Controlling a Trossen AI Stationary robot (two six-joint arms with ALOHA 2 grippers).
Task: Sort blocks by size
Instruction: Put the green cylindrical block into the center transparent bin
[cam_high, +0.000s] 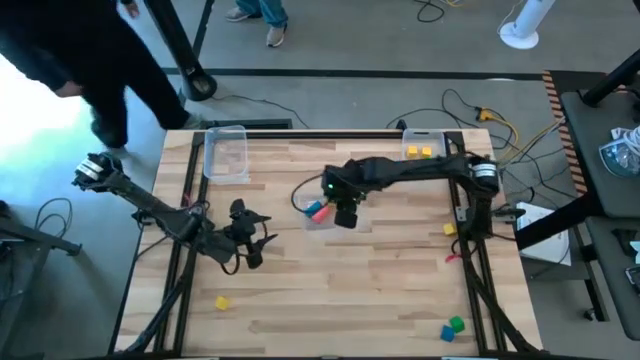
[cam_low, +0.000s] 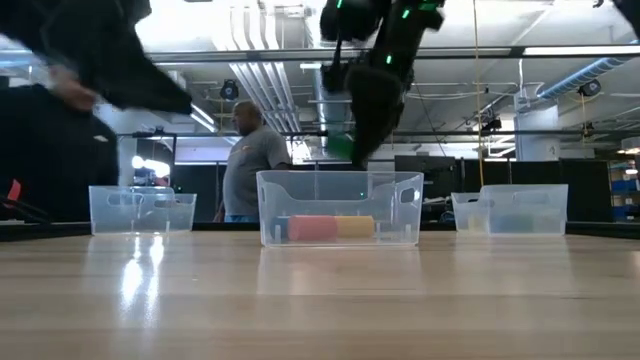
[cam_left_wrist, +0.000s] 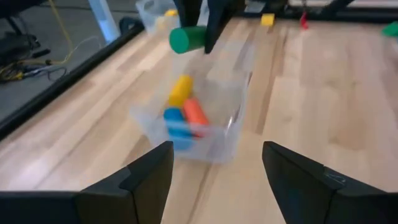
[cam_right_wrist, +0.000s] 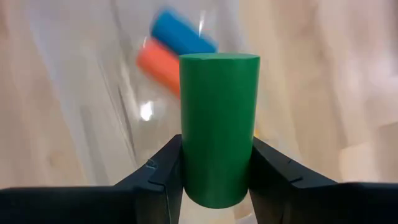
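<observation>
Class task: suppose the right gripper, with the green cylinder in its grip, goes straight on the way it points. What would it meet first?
Probably the clear bin beneath it: the right gripper holds the green cylinder above the blue and red blocks inside. Depth is unclear.

The high view looks straight down on the whole table (cam_high: 330, 290); the low view sits at tabletop height, facing the middle bin (cam_low: 340, 208). Both wrist views look closely at that same bin, which all four share.
</observation>
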